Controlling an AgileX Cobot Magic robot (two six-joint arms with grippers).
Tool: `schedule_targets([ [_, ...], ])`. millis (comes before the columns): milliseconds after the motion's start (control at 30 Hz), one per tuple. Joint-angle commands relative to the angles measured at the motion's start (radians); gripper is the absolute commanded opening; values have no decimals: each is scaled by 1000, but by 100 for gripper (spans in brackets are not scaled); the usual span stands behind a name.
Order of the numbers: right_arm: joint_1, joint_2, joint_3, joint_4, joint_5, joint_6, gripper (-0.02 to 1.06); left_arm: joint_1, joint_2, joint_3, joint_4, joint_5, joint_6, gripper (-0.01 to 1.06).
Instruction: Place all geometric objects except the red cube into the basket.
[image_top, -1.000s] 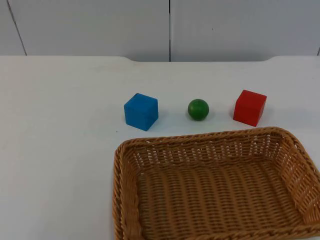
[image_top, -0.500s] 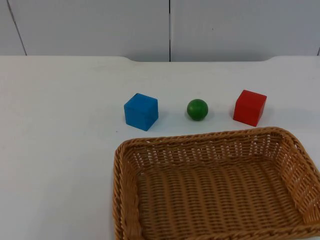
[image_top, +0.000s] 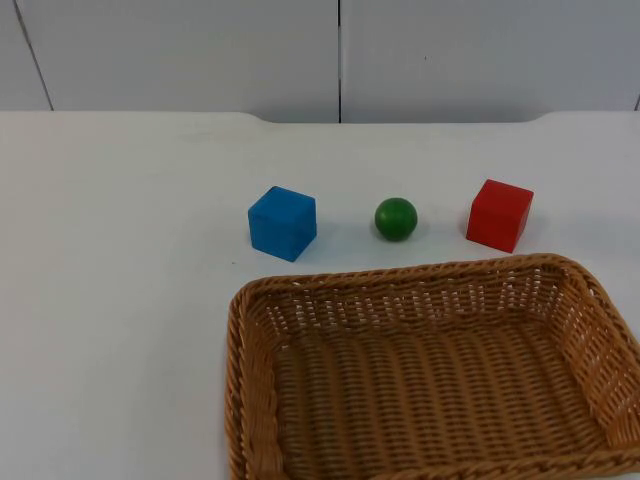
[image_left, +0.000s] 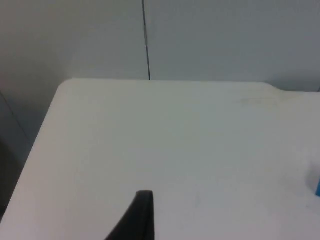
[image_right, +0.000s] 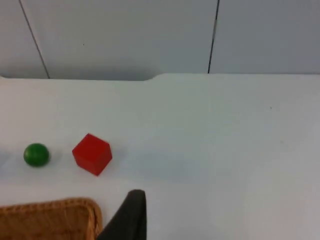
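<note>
Nothing moved lately; green ball (image_top: 396, 218) and blue cube (image_top: 282, 222) still outside wicker basket (image_top: 250, 400), ahead of waiting right claw (image_right: 131, 212); claw states: can't tell

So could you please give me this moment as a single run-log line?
stage: not started | blue cube, green ball, red cube: on table behind basket | basket: nothing inside | both arms: waiting

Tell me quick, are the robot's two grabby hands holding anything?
Left gripper: over bare table, holding nothing that can be seen.
Right gripper: near the basket corner, holding nothing that can be seen.
</note>
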Motion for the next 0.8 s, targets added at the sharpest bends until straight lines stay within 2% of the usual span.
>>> schedule_targets([
  [0,-2,83,-31,-5,-64,7,105,-7,88,-55,-8,-44,-10,105],
  [133,-2,235,-97,-2,-153,7,105,-7,228,-137,-4,-54,-8,105],
  [200,-2,260,-113,1,-164,7,105,-7,256,-153,-4,-69,-6,105],
  [300,-2,327,-161,5,-180,7,105,-7,345,-177,-30,-148,-10,105],
  [467,-2,352,-186,3,-191,7,105,-17,451,-197,-40,-143,13,105],
  [600,-2,364,-195,3,-202,-4,105,-118,645,-243,-37,-153,92,105],
  [633,-2,364,-195,3,-202,-4,105,-118,645,-243,-37,-153,92,105],
  [767,-2,364,-195,3,-178,-4,105,-252,882,-360,-37,-135,190,105],
])
